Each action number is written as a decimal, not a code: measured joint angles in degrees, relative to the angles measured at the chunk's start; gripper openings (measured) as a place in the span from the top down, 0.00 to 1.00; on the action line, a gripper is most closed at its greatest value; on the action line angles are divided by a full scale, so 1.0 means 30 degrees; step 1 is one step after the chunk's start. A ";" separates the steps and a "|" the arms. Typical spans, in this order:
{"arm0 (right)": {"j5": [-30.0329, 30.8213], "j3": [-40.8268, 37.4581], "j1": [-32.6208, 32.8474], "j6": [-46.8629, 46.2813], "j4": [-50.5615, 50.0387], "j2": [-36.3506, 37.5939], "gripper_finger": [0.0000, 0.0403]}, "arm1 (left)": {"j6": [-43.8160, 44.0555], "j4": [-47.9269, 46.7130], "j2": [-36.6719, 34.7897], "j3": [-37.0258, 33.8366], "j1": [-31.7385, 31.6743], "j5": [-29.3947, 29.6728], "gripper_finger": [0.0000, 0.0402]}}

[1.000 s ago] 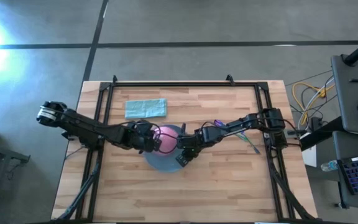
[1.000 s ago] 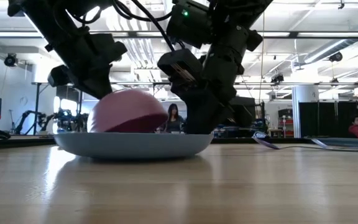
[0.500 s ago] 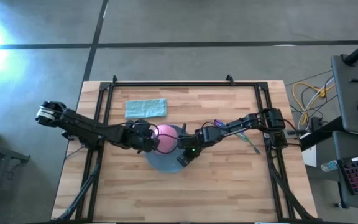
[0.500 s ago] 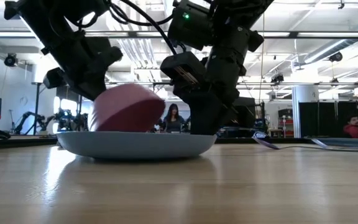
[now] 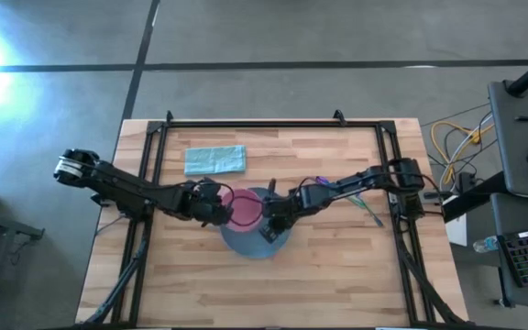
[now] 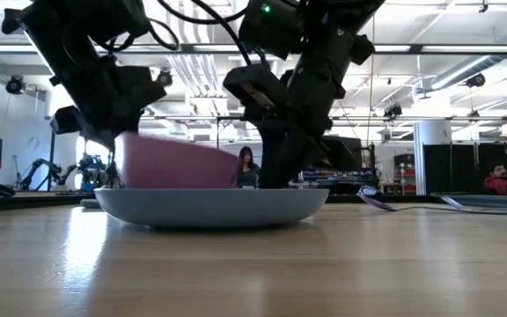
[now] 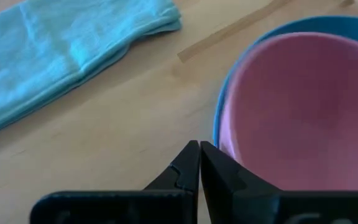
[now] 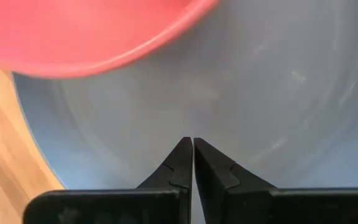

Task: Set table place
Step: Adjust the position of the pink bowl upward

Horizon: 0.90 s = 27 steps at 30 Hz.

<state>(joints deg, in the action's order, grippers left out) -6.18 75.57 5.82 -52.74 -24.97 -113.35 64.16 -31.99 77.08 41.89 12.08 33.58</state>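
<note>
Overhead, the light wooden table (image 5: 328, 266) carries a folded teal cloth (image 5: 214, 159) at about ten o'clock from the centre, lying flat and apart from everything else, just inside the black rail frame (image 5: 273, 123). Near the centre sits the blue plate (image 5: 259, 243), with the pink bowl (image 5: 245, 207) standing open side up on its ten-o'clock part; in the low view the bowl (image 6: 179, 165) rests inside the plate (image 6: 211, 206). Out toward three o'clock from the plate, the purple-headed spoon (image 6: 375, 200) and the slim pale fork (image 5: 371, 215) lie on the wood under the right arm's reach.

Open board stretches from the plate toward the six o'clock edge, and more lies along twelve o'clock beyond the cloth.

From nine o'clock the left arm lies low across the table, its left gripper (image 5: 214, 207) at the bowl's nine-o'clock rim; the left wrist view shows its fingertips (image 7: 199, 163) pressed together with nothing between them, the bowl (image 7: 297, 112) just beside them. From three o'clock the right arm reaches in, bent downward, its right gripper (image 5: 271, 220) over the plate at the bowl's three-o'clock side; its fingers (image 8: 180, 163) are likewise closed on nothing above the plate's (image 8: 241, 93) bare surface.
</note>
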 joint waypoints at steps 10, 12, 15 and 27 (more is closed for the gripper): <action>0.0295 0.0000 -0.0201 0.0003 -0.0031 0.0127 0.98 | -0.0007 -0.0254 -0.0067 0.0030 0.0245 -0.0891 1.00; 0.0386 0.0000 -0.0201 0.0003 -0.0031 0.0145 0.98 | 0.0000 -0.0206 -0.0282 0.0028 0.0262 -0.0888 1.00; 0.0613 0.0000 -0.0235 0.0017 -0.0023 0.0311 0.98 | 0.0000 -0.0218 -0.0842 0.0008 0.0262 -0.0841 1.00; 0.1828 0.0022 -0.1220 0.0258 -0.0122 0.1615 0.98 | -0.0007 -0.0004 -0.0470 -0.0060 0.0262 -0.0949 1.00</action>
<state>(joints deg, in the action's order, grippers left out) -0.70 75.64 2.15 -51.96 -25.33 -108.50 64.14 -32.00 75.67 41.71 12.86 30.73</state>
